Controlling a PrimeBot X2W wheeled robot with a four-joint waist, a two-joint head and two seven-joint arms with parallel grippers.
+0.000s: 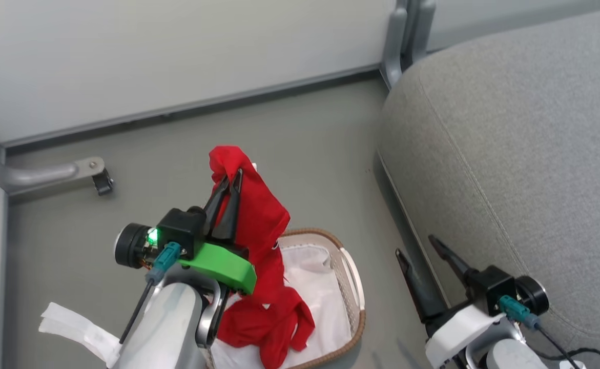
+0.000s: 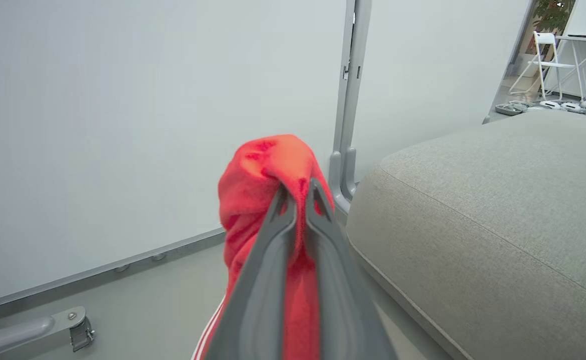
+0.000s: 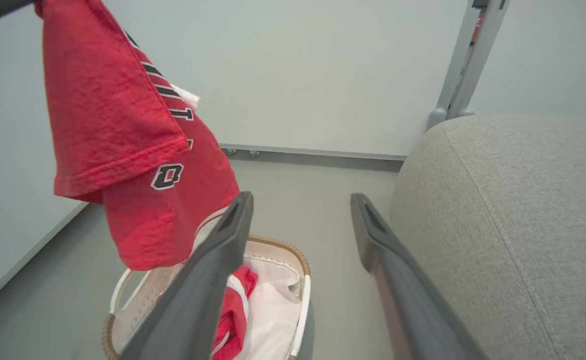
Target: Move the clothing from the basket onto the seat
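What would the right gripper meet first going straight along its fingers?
Likely bare floor just before the wall: the open right gripper aims down the gap between basket and seat, touching neither. Depth is unclear.

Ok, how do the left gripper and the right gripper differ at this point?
The left gripper is shut on the red clothing, which hangs over the basket; the right gripper is open and holds nothing. The left gripper is up above the basket; the right gripper sits lower, beside the seat. Both point up the head view.
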